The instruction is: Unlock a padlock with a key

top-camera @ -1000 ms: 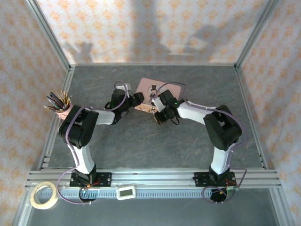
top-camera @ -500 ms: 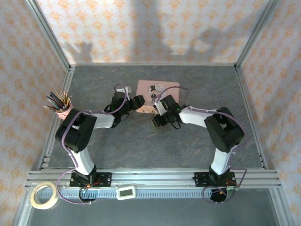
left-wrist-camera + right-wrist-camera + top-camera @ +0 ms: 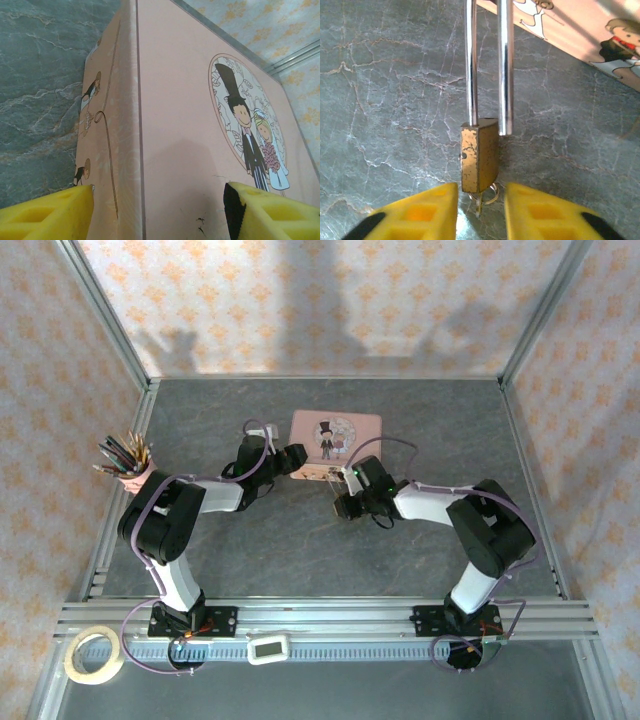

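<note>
While the right claw [image 3: 480,210] sits low over the worktop [image 3: 385,100] with its two yellow fingers a little apart, the key [image 3: 485,196] sits in the gap between them. I see neither finger touching it. The key sticks out of the near end of the padlock [image 3: 479,155], a small brass block close to the worktop, just past the fingertips. From the block the shackle [image 3: 505,65] runs away towards the tin [image 3: 335,435]. One leg goes into the block. The other leg stops just beside it and looks free.

So I think the turning is done and the padlock is open, or very nearly. The next move would be to make sure: pinch the block and pull it gently off the free leg, or draw the claw back. It needs a soft touch, because the key is small and a bump could push the free leg back in.

A bit further off, the left claw [image 3: 160,189] is spread wide around a corner of the tin, with one finger by the side wall and one over the lid. I cannot tell if it squeezes the tin or only rests there.

Off to the left, a pink cup [image 3: 130,480] holds a bunch of pencils [image 3: 122,450] that stick up and fan out. The tin lies farthest back, flat on the worktop with its lid down, so what is inside is hidden
</note>
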`<state>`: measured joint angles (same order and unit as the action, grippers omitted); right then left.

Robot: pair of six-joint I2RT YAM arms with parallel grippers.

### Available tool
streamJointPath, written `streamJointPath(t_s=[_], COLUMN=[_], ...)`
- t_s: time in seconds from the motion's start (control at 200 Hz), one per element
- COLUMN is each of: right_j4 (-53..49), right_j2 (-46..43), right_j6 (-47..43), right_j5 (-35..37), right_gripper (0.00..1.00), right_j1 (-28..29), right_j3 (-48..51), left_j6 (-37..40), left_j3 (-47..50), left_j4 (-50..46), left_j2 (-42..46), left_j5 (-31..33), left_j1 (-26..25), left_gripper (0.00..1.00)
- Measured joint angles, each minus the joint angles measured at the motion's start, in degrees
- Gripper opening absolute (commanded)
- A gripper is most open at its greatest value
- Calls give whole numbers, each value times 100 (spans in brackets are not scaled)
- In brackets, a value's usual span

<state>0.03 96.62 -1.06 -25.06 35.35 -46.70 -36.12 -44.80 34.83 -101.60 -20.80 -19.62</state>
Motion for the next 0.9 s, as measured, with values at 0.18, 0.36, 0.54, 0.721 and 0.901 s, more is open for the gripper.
streamJointPath(t_s=[0.18,0.36,0.54,0.721,0.901], right_j4=[-13,-264,-411,-520,-809], right_j2=[13,136,365,428,549], right_j6=[-249,-927,-1659,-2109,-2214], right_j5=[111,365,588,730,667], right_gripper=[10,1,0,0,0], right_j1=[2,9,11,11,7], right_j3=[-81,-433,-708,-846,-1158], left_j6=[17,162,420,573,584], left_j3=[-15,-39,-129,-184,-201], left_j4=[-109,-175,-302,-378,-372], left_j2=[0,0,0,0,0], left_j5=[4,11,24,22,22], left_j1=[11,22,57,61,94], left_gripper=[67,66,65,62,62])
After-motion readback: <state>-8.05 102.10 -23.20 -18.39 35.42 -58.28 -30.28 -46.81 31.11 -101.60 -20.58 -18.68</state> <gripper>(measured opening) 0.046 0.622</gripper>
